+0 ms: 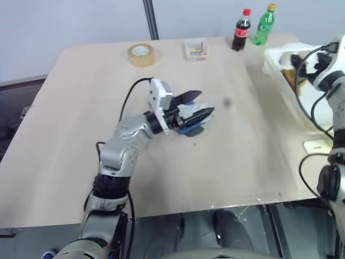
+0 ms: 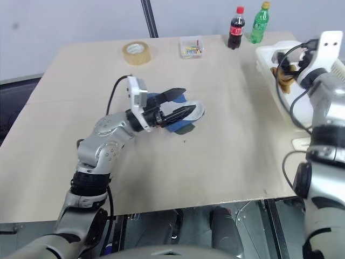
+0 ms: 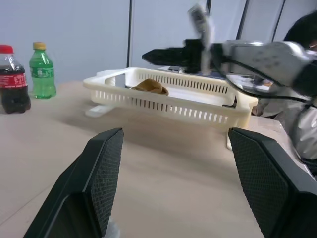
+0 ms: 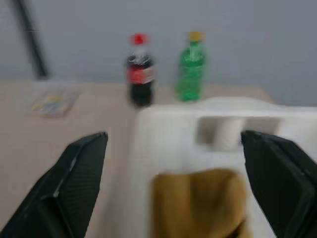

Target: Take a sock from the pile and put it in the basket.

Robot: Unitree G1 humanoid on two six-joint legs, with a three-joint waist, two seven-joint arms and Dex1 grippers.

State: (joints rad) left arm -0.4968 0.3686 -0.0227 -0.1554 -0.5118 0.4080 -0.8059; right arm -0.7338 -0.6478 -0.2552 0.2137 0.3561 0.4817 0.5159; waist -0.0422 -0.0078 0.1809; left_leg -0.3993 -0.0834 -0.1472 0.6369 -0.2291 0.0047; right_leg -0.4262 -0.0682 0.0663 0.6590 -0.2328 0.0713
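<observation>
- while my left gripper (image 1: 198,104) hangs over the middle of the table (image 1: 81,124), its 2 black fingers are spread apart with nothing pinched between them.
- right under and just past those fingers lies the pile (image 2: 186,120), a small heap of blue, pale and dark socks on the tabletop; whether a fingertip touches the fabric i cannot tell.
- my right gripper (image 3: 151,54) is over the basket (image 3: 198,101), and in my right wrist view its fingers stand wide apart, holding nothing.
- a mustard yellow sock (image 4: 200,201) lies inside the basket, between and below my spread right fingers, near the end wall with the handle cut-out.
- the basket sits at the right edge of the table, well apart from the pile.
- at the far edge stand a cola bottle (image 1: 242,29) and a green bottle (image 1: 263,24), side by side, close to the basket's far corner.
- a small clear box (image 1: 195,49) and a roll of tan tape (image 1: 141,54) sit further left along that same far edge.
</observation>
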